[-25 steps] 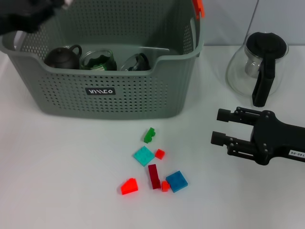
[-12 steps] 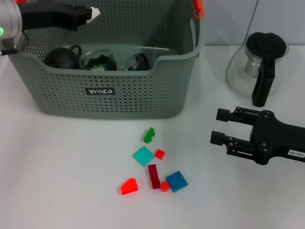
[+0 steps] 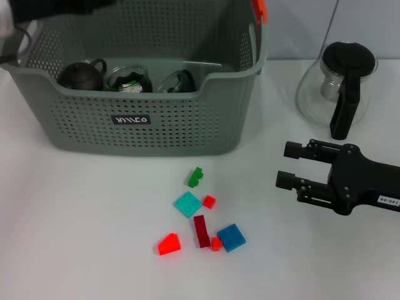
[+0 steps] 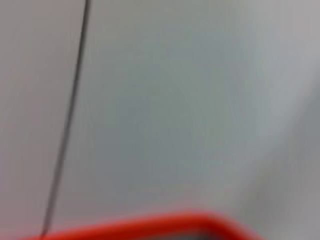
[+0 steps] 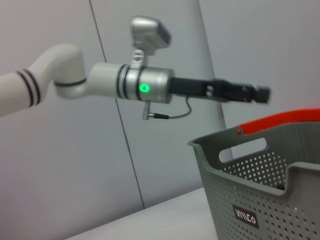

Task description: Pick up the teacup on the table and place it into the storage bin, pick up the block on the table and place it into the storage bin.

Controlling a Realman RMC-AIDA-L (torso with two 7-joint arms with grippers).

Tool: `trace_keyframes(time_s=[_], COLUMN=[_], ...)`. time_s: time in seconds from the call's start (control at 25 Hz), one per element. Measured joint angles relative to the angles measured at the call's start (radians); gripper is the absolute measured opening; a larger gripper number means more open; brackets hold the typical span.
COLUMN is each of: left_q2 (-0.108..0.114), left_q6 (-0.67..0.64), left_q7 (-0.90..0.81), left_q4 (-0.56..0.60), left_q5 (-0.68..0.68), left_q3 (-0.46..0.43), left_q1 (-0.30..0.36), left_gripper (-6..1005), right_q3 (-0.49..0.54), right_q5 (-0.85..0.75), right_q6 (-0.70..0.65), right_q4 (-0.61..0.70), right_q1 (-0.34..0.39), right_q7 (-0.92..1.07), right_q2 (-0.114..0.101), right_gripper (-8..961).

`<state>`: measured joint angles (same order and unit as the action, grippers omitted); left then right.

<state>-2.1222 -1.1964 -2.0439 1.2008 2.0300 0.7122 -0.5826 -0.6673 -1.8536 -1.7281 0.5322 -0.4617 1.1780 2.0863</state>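
Observation:
The grey storage bin (image 3: 144, 128) stands at the back left; its corner also shows in the right wrist view (image 5: 260, 200). Inside it sit a dark pot (image 3: 81, 75), a glass teacup (image 3: 128, 80) with green in it, a white piece and another glass piece (image 3: 178, 81). Loose blocks lie in front of the bin: green (image 3: 196, 177), teal (image 3: 188, 204), dark red (image 3: 201, 230), blue (image 3: 231, 237) and orange-red (image 3: 169, 244). My right gripper (image 3: 289, 165) hovers part open above the table, right of the blocks and holding nothing. My left gripper (image 5: 259, 93) hovers above the bin's far left corner.
A glass kettle (image 3: 340, 87) with a black lid and handle stands at the back right, just behind my right arm. The bin's orange handle clip (image 3: 260, 9) sticks up at its right rim and also shows in the left wrist view (image 4: 150, 225).
My left arm has swung above the bin's far left corner and pulled back toward the picture's top edge. The right arm and the blocks have not moved, but a white piece now lies in the bin.

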Motion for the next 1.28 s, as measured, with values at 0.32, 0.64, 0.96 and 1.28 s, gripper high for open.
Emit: trace_keyframes(time_s=[0.32, 0.64, 0.96, 1.28], left_q2=[0.039, 0.020, -0.032, -0.049], left_q6=[-0.489, -0.725, -0.695, -0.508], left_q7=[0.453, 0.710, 0.929, 1.107], left_q4=[-0.325, -0.273, -0.278, -0.484], left_q5=[-0.668, -0.261, 0.112, 0.182], left_q3=[-0.188, -0.241, -0.205, -0.137], left_q1=[0.113, 0.193, 0.245, 0.236], left_gripper=[624, 722, 720, 715], right_q3=[0.000, -0.003, 0.001, 0.000], right_q5=[0.000, 0.001, 0.001, 0.001], right_q6=[0.000, -0.002, -0.003, 0.001], right_q4=[-0.002, 0.001, -0.001, -0.001], right_q1=[0.002, 0.000, 0.000, 0.000], right_q7=[-0.001, 0.006, 0.008, 0.009], right_q2=[0.000, 0.000, -0.006, -0.005], right_gripper=[673, 674, 673, 674])
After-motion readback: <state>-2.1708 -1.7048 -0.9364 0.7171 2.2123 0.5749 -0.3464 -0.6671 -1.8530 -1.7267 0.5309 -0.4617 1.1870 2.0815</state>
